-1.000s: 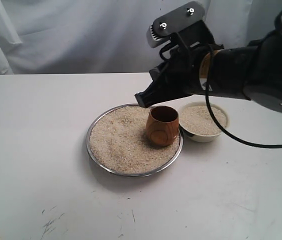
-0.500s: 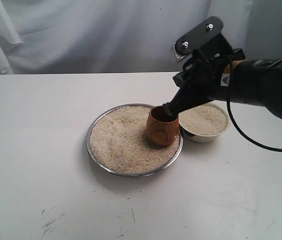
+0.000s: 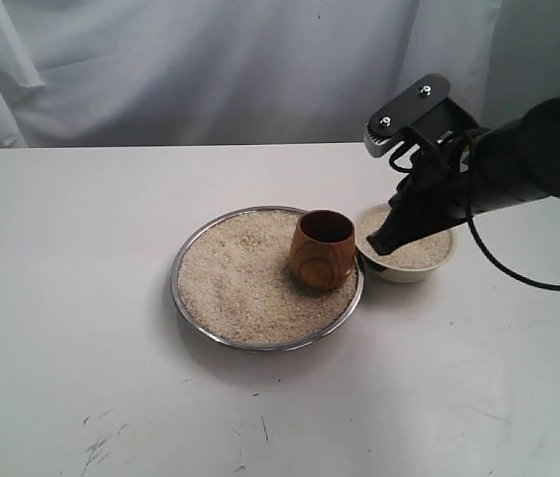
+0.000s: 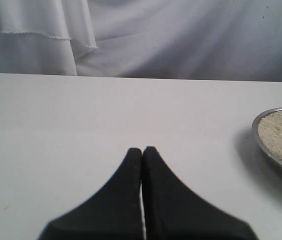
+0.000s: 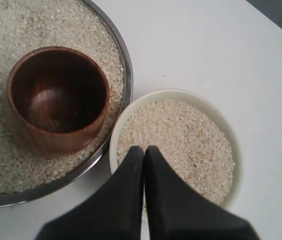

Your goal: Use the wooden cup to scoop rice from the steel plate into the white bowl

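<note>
The steel plate holds a bed of rice, and the wooden cup stands upright and empty in it at its right side. Just right of the plate sits the white bowl, filled with rice. My right gripper is shut and empty, its tips hovering over the bowl's near-left rim, apart from the cup. The plate's rim shows beside the bowl in the right wrist view, with my right gripper over the bowl. My left gripper is shut with nothing in it, above bare table left of the plate.
A white cloth backdrop hangs behind the white table. A black cable loops from the right arm over the table to the right of the bowl.
The right gripper has pulled away from the cup's rim, moving right and down to hover over the bowl. The cup stays upright in the plate.
</note>
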{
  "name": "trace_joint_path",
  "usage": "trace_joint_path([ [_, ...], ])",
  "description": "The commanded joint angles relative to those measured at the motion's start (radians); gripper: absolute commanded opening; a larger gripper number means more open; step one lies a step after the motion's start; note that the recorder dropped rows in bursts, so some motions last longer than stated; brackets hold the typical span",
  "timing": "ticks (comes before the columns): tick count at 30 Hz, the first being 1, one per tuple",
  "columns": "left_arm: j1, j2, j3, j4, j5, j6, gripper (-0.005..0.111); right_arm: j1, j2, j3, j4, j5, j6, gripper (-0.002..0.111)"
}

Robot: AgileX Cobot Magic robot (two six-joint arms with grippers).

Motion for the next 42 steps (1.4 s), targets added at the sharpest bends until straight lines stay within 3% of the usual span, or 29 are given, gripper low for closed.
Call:
trace_joint_path([
  [1, -0.002, -0.005, 0.005, -0.001, -0.006, -0.003, 0.000, -0.008, 0.067, -0.079, 0.072, 0.059, -0.037, 0.000],
  [7, -0.002, -0.005, 0.005, -0.001, -0.006, -0.003, 0.000, -0.008, 0.150, -0.149, 0.206, 0.136, -0.112, 0.000],
  [16, -0.002, -0.005, 0.005, -0.001, -0.006, -0.003, 0.000, -0.002, 0.212, -0.184, 0.246, 0.155, -0.120, 0.000],
  [42, -0.002, -0.005, 0.005, -0.001, -0.006, -0.003, 0.000, 0.090, 0.269, -0.253, 0.391, 0.073, -0.223, 0.000],
])
